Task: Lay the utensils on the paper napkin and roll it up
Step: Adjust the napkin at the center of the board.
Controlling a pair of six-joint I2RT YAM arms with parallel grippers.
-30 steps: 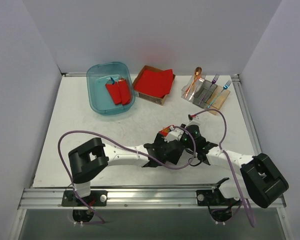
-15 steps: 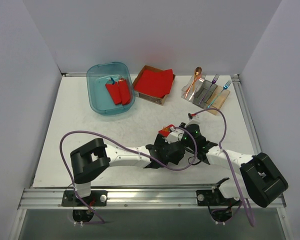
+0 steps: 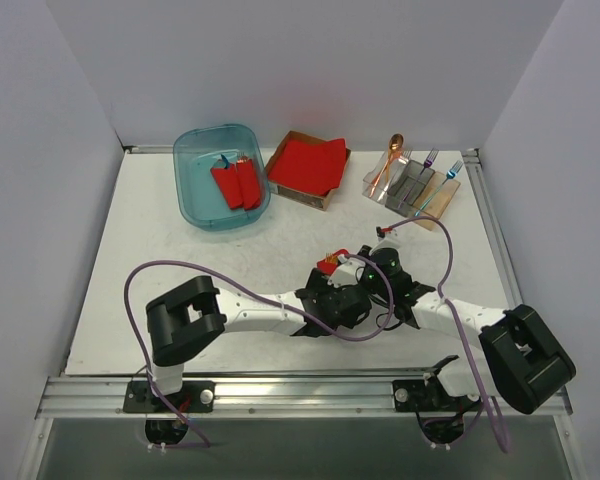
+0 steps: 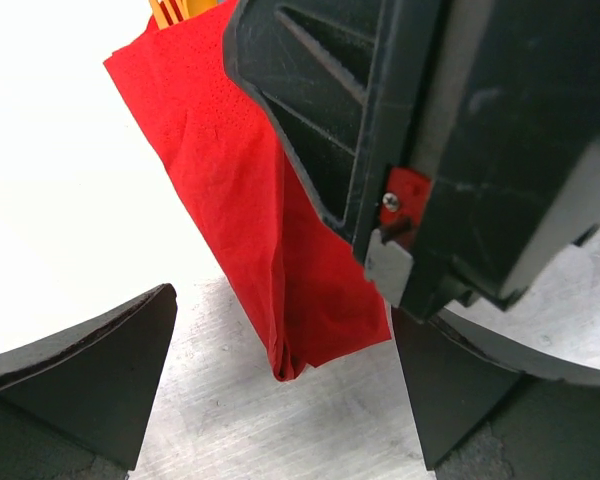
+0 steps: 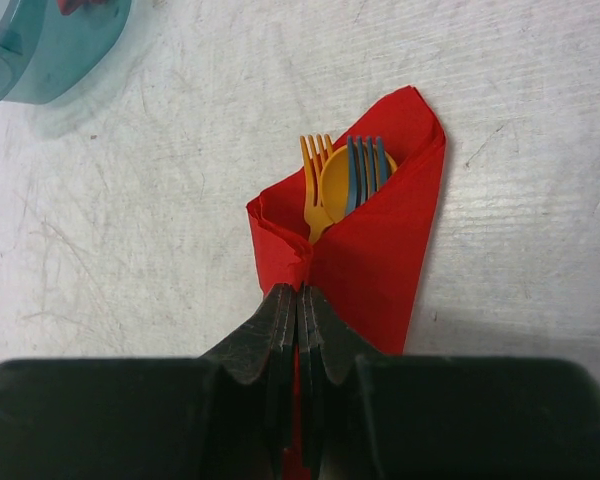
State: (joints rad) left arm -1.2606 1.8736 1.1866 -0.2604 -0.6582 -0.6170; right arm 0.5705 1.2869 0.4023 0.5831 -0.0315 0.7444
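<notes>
The paper napkin (image 5: 380, 230) lies on the table folded into a red cone around the utensils. An orange fork (image 5: 314, 180), a yellow spoon (image 5: 338, 185) and a blue fork (image 5: 365, 165) poke out of its open end. My right gripper (image 5: 302, 292) is shut on a pinched fold of the napkin's edge. In the left wrist view the napkin's (image 4: 250, 200) lower end lies between my left gripper's (image 4: 290, 400) open fingers, with the right gripper's black body over it. From above, the bundle (image 3: 328, 263) sits between the left gripper (image 3: 328, 284) and the right gripper (image 3: 346, 266).
A teal tub (image 3: 192, 195) at the back left holds two red rolled bundles (image 3: 238, 182). A cardboard tray with a red napkin stack (image 3: 308, 163) stands at the back middle. A utensil rack (image 3: 412, 188) with a spoon and forks is at the back right.
My left wrist has edged a little to the right, closer to the napkin bundle. The right gripper and the bundle have barely moved.
</notes>
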